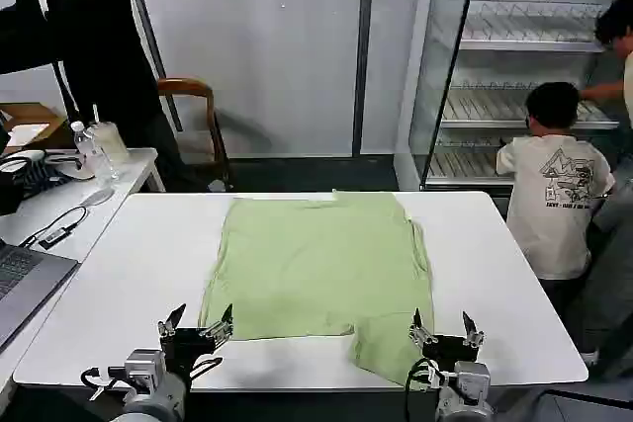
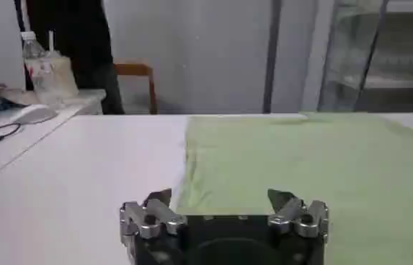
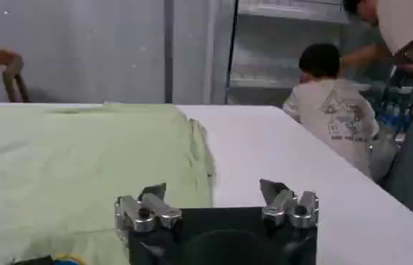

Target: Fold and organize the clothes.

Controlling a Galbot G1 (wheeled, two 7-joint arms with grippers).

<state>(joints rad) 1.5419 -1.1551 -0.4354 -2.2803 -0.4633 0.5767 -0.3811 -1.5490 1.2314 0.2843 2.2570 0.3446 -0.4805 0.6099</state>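
Item: pale lime-green T-shirt (image 1: 316,264). I see it spread flat on the white desk (image 1: 129,274), plain face up, collar toward the right. The sleeves look spread outward, with a wrinkled fold line along its right side. Its lower right corner runs on toward the near edge of the desk, just beside my right end effector. In the right wrist view a small patch of yellow and blue peeks out at the near edge of the shirt.

Left end effector (image 1: 197,322): at the near desk edge, by the shirt's lower left corner, fingers apart, holding nothing.

Right end effector (image 1: 446,328): at the near desk edge, by the shirt's lower right corner, fingers apart, holding nothing.

Surroundings: second desk (image 1: 119,177) to my left carrying a laptop (image 1: 25,289), cables, a plastic water bottle (image 1: 89,148); wooden chair (image 1: 193,111) behind; metal shelving rack (image 1: 524,66) at far right.
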